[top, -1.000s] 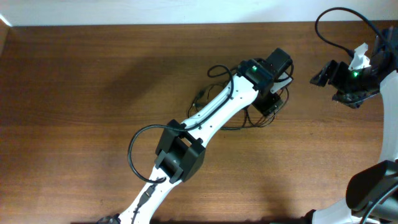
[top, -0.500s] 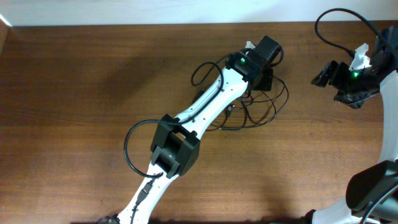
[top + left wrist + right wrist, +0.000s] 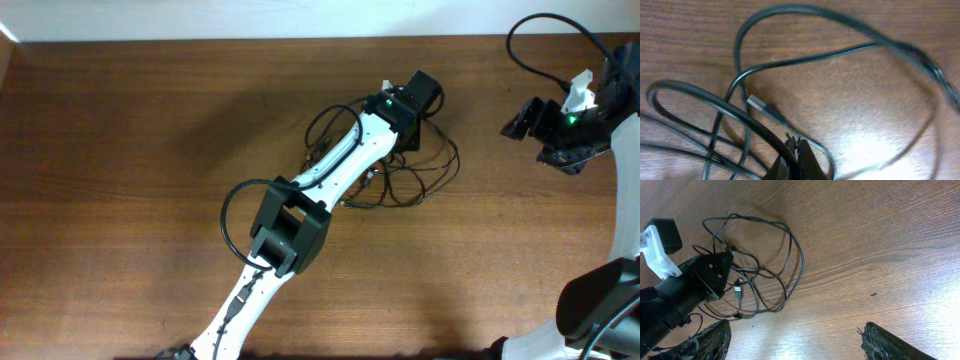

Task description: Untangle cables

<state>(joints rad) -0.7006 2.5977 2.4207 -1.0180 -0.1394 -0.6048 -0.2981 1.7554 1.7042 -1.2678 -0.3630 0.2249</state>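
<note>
The left pincer (image 3: 796, 159) has its tips pressed together among the cables (image 3: 740, 116), whose loops spread ahead of it and to both sides. I cannot tell whether a strand is pinched. The right pincer (image 3: 797, 340) stands wide apart and empty, with the tangle well ahead of it.

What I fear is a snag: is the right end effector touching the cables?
Apart. The overhead view shows the right end effector off to the side, with a wide strip of table between it and the cables.
</note>
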